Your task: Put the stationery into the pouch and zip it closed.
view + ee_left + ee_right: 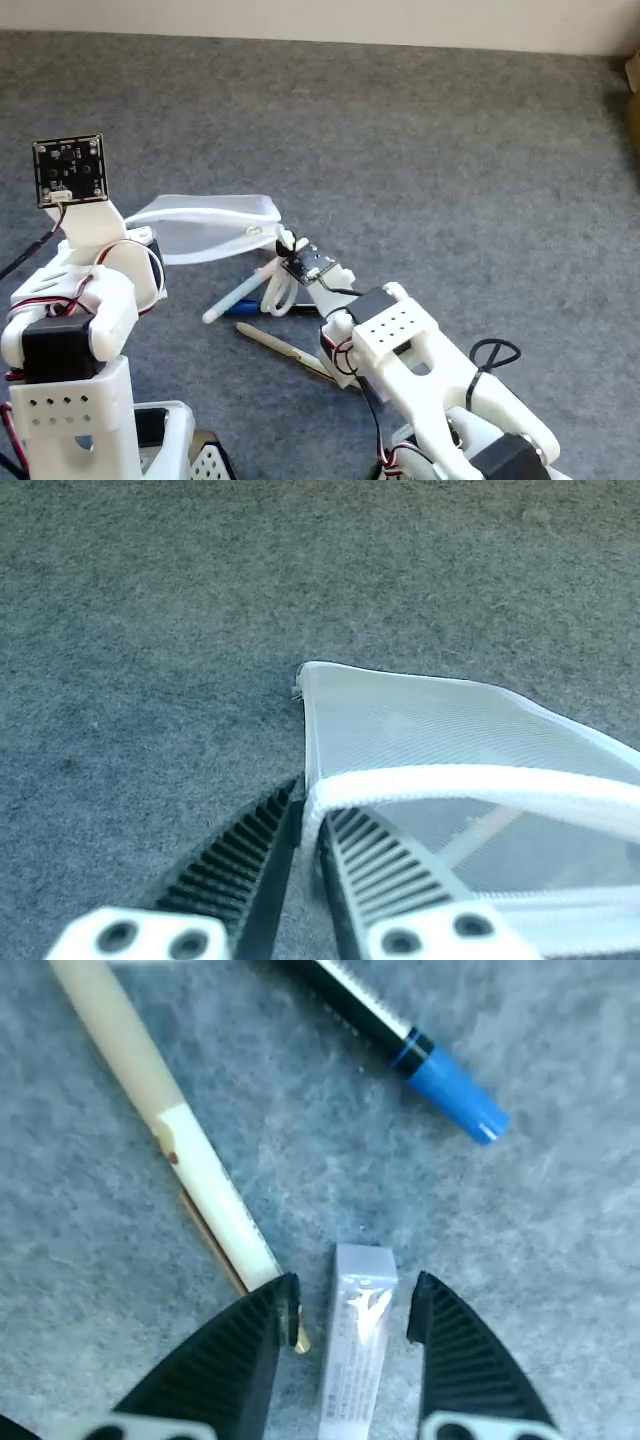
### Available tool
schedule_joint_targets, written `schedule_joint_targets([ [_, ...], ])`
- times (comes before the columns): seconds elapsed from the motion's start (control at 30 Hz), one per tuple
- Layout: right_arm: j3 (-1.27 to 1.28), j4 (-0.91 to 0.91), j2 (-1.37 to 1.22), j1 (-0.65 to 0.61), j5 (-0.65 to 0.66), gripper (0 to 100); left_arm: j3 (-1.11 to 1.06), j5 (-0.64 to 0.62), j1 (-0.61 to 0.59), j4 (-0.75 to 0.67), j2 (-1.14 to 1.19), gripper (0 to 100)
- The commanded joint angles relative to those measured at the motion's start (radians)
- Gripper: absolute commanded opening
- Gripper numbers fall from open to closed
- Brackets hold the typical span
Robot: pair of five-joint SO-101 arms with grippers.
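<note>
Stationery (240, 296) lies on the grey counter (450, 150): nearest a beige pen (160, 1110), then a blue-capped pen (440, 1085). Right fingers (245, 1360), angled down, are spread either side of a white wrapped stick (357, 1330). Farther off, left fingers (390, 880) pinch the mesh pouch (430, 730) by its rim.

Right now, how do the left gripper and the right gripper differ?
The left gripper is shut on the pouch rim; the right gripper is open, gripping nothing. The left gripper pinches mesh, while the right gripper straddles a small white wrapped block lying on the grey table, gaps either side. Both have black ridged fingers.
</note>
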State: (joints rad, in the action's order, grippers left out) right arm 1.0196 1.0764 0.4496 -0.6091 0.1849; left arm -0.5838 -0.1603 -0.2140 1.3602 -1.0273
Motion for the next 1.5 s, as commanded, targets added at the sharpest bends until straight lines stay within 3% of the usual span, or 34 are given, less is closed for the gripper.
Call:
schedule_joint_targets([
  [0.0,-0.005,-0.025,-0.035,-0.007,0.011,17.3,-0.007,-0.009,-0.007,-0.006,0.002,1],
  [0.27,-0.008,-0.019,-0.061,-0.007,0.012,0.2,-0.010,-0.009,-0.007,-0.006,0.002,1],
  [0.63,-0.001,0.177,0.288,-0.007,0.012,0.5,-0.007,-0.009,-0.004,-0.003,0.002,1],
  [0.97,-0.008,0.203,0.572,0.061,-0.002,0.5,-0.007,-0.009,-0.002,0.002,0.002,1],
  [1.17,-0.013,0.199,0.727,0.059,-0.124,0.5,-0.005,-0.009,-0.002,-0.006,0.002,1],
  [1.47,-0.193,0.193,0.809,0.059,-0.129,0.5,-0.007,-0.009,-0.002,-0.041,0.002,1],
])
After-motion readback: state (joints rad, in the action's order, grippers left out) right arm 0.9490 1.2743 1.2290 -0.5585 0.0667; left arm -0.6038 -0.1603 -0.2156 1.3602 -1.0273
